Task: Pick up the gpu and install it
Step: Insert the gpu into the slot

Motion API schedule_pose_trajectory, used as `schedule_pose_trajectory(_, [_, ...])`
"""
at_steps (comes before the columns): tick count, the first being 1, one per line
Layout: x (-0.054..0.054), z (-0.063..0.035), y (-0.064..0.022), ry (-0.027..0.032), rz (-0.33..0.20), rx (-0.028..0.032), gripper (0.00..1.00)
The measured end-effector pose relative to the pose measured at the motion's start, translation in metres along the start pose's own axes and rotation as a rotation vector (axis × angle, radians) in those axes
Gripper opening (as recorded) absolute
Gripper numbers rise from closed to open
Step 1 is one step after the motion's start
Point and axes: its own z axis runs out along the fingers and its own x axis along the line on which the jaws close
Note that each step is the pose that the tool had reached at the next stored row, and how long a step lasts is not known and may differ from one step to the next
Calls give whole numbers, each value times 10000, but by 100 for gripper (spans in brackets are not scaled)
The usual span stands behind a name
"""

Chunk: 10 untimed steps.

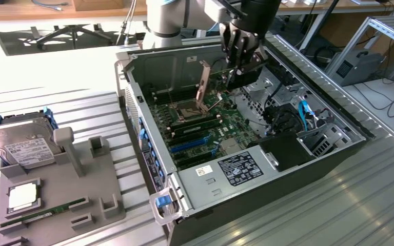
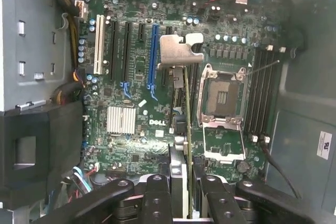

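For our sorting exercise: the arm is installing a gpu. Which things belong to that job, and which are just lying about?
Job: gpu, gripper holding it, motherboard, open computer case.
Lying about: hard drive, CPU, RAM stick, all on the gray holder.

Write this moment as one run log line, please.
fingers: shut on gpu | gpu: above motherboard, not seated | place: over open case

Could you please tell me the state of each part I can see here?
Black computer case: on its side, side panel off.
Flat dark gpu card with silver bracket: held edge-on above the motherboard, unseated.
Gripper: jaws shut on the gpu.
Silver processor socket: open, empty.
Silver boxy hard drive: resting in the grey holder.
Narrow green RAM stick: lying in the grey holder.
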Motion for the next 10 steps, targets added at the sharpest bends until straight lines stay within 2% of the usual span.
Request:
schedule_pose_trajectory(5, [0,8,1,55,844,24,27])
schedule_pose_trajectory(10, [0,12,1,66,967,27,27])
